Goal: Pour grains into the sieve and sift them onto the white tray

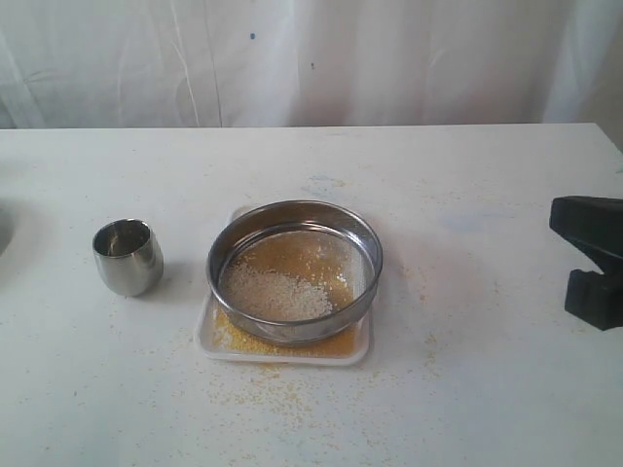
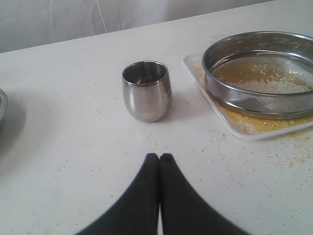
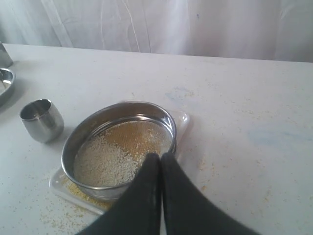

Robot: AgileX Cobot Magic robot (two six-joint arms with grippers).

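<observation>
The sieve (image 1: 295, 218) sits on the white tray (image 1: 216, 347) at the middle of the table. Pale grains (image 1: 275, 292) lie on its mesh, and yellow grains (image 1: 336, 343) cover the tray beneath and around it. My left gripper (image 2: 159, 157) is shut and empty, low over the table in front of a small steel cup (image 2: 146, 90), well short of it. My right gripper (image 3: 160, 156) is also shut and empty, hovering well to the right of the sieve. In the exterior view only the right arm's black body (image 1: 594, 229) shows, at the right edge.
The steel cup (image 1: 128, 256) stands upright left of the tray and looks empty. Loose grains (image 1: 263, 389) are scattered on the table in front of the tray. A metal bowl's edge (image 3: 4, 83) shows at the far left. A white curtain hangs behind the table.
</observation>
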